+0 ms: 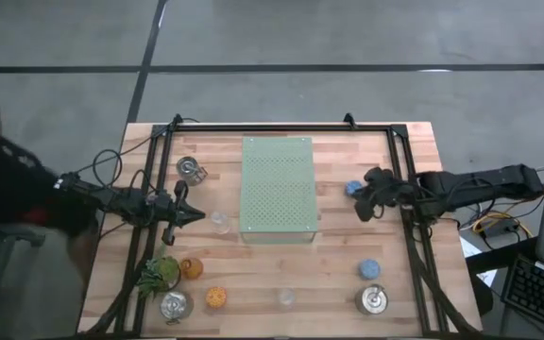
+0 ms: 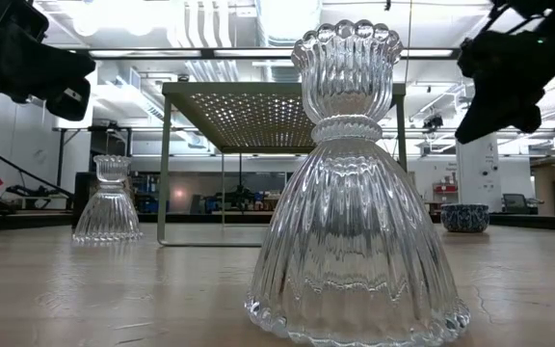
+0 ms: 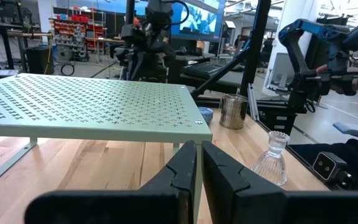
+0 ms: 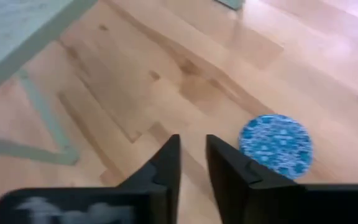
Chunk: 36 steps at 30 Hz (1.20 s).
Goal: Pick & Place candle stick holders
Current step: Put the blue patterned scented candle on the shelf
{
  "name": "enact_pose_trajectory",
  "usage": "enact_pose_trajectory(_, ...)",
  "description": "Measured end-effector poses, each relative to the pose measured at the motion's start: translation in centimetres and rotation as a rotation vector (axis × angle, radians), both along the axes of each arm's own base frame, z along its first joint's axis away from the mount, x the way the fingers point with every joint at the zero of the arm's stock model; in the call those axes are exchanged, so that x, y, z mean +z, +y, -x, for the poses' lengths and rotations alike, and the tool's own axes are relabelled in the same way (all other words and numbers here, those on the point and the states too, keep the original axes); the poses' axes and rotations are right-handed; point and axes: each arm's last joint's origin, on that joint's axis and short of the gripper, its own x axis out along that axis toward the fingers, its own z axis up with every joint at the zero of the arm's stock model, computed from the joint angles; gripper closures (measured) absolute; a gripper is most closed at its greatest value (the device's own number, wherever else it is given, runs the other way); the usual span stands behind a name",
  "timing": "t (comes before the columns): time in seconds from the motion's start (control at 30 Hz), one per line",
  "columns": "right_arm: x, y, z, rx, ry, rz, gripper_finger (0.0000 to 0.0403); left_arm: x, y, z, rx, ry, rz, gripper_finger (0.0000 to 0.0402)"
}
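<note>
The candle stick holders stand on their bases around the wooden table: a blue one (image 1: 352, 188) at the right, a second blue one (image 1: 369, 269), silver ones (image 1: 373, 299) (image 1: 190, 169) (image 1: 175, 305), a clear one (image 1: 219, 221), another clear one (image 1: 286, 297), an amber one (image 1: 191, 269) and an orange one (image 1: 215, 298). My right gripper (image 1: 361, 204) hangs tilted downward just beside the first blue holder (image 4: 275, 146), a little open, with bare wood between its fingers (image 4: 193, 162). My left gripper (image 1: 193, 215) waits level at the left, shut (image 3: 199, 167) and empty, near the clear holder (image 3: 275, 158).
A pale green perforated board (image 1: 277, 189) stands on thin legs in the table's middle, between the two arms. A leafy green sprig (image 1: 157, 275) lies near the front left. A black frame (image 1: 272, 127) runs along the table's far and side edges.
</note>
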Motion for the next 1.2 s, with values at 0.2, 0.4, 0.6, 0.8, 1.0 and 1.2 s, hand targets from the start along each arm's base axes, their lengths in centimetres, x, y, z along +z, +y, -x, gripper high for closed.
enact_pose_trajectory(0.2,-0.3,-1.3,-0.9,-0.082,0.060,-0.047,0.0216,0.0,0.0,0.0,0.000,0.000,0.000,0.0374)
enact_pose_trajectory(0.4,-1.4,-3.0,-1.3,-0.183,0.140,-0.082,0.0104,0.0,0.0,0.0,0.000,0.000,0.000,0.0374)
enact_pose_trajectory(0.6,-2.4,-4.5,-1.6,-0.209,0.222,-0.090,0.0024,0.0,0.0,0.0,0.000,0.000,0.000,0.0374)
enact_pose_trajectory(0.8,-3.3,-5.4,-1.9,-0.228,0.295,-0.089,0.0013,0.0,0.0,0.0,0.000,0.000,0.000,0.0374)
enact_pose_trajectory(1.0,-4.3,-5.7,-2.4,-0.226,0.357,-0.103,0.0014,0.0,0.0,0.0,0.000,0.000,0.000,0.0374)
enact_pose_trajectory(1.2,-5.1,-5.8,-2.9,-0.201,0.394,-0.124,0.0014,0.0,0.0,0.0,0.000,0.000,0.000,0.0374)
